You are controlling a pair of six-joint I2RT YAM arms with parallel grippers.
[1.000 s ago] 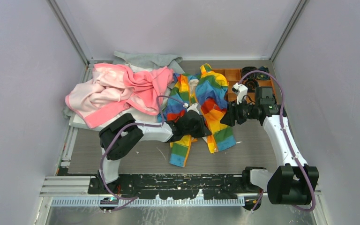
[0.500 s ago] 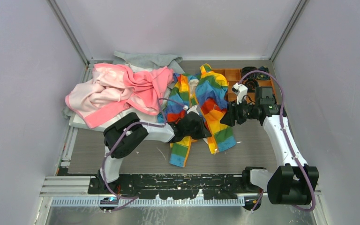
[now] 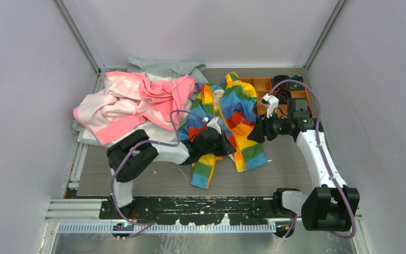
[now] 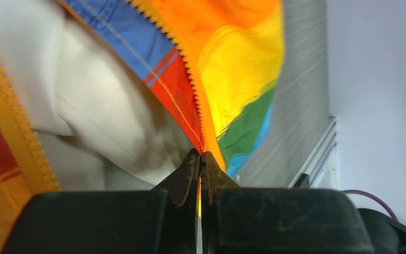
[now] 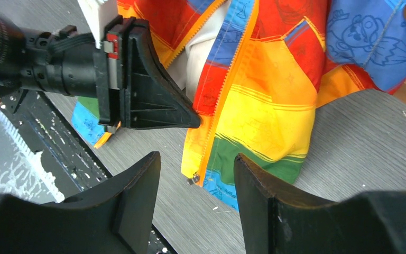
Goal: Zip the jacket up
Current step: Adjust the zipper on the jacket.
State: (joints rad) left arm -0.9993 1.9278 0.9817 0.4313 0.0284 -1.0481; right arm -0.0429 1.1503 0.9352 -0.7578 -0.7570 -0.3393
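Pink garment (image 3: 132,103) is heaped well off to the left of our left gripper (image 4: 200,157), with a grey garment (image 3: 164,67) poking out behind it. The left gripper's fingers are pressed fully together, and we can see them pinching the orange zipper edge (image 4: 190,95) of the jacket (image 3: 236,103) right at the tips. The jacket lies unzipped on the table (image 3: 291,164), cream lining (image 4: 100,121) showing, spread between our two grippers. The right gripper (image 5: 196,157) hangs partly open over the jacket's lower hem, nothing between its fingers. Off to its right, an orange tray (image 3: 264,83) holds some black bits we can't make out.
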